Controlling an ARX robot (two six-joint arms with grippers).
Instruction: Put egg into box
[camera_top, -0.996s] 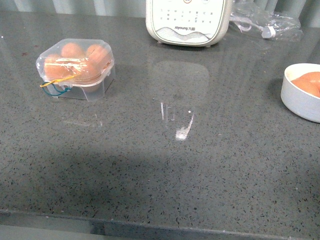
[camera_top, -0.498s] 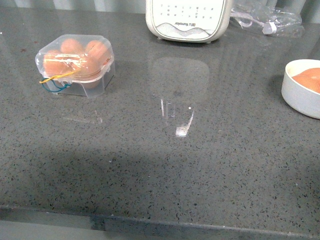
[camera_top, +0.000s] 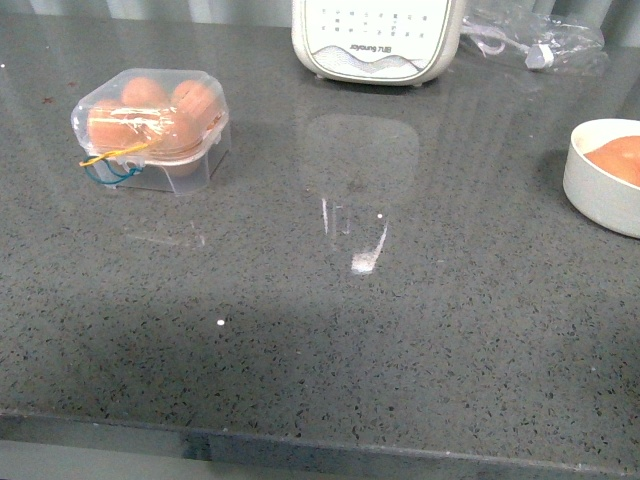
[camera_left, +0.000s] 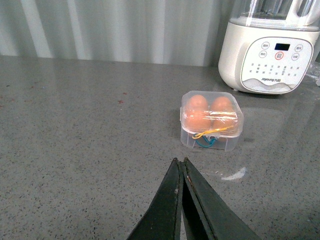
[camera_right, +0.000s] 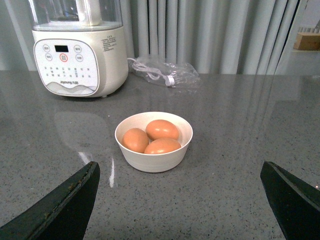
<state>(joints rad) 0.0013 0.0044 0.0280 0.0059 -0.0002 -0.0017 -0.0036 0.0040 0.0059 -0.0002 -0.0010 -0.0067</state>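
Meanwhile: Both End Effectors Hang Clear of Box and Bowl

Nearest in, the left end effector (camera_left: 181, 165) has its two dark fingers pressed together to a point with nothing between them, poised above bare bench (camera_left: 75, 130). Just past its tips, the box (camera_left: 211, 120) sits on the bench with its clear domed lid down; orange-brown eggs show through the plastic, and the yellow and blue elastic loops hang at its near face. How many cells are filled cannot be told for sure.

The right end effector (camera_right: 180, 200) is spread wide, one dark finger at each lower corner of its wrist view, gripping nothing. Between and beyond those fingers stands a white bowl (camera_right: 154, 159) with three brown eggs; the egg (camera_right: 161, 129) lies at the back of it, touching the other two.

Farther out, a cream blender (camera_right: 80, 60) stands at the rear of the bench, and a crumpled clear plastic bag (camera_right: 162, 73) lies beside it.

From the front view, neither arm shows; the box (camera_top: 152, 130) is at the left, the bowl (camera_top: 603, 190) at the right edge, well apart.
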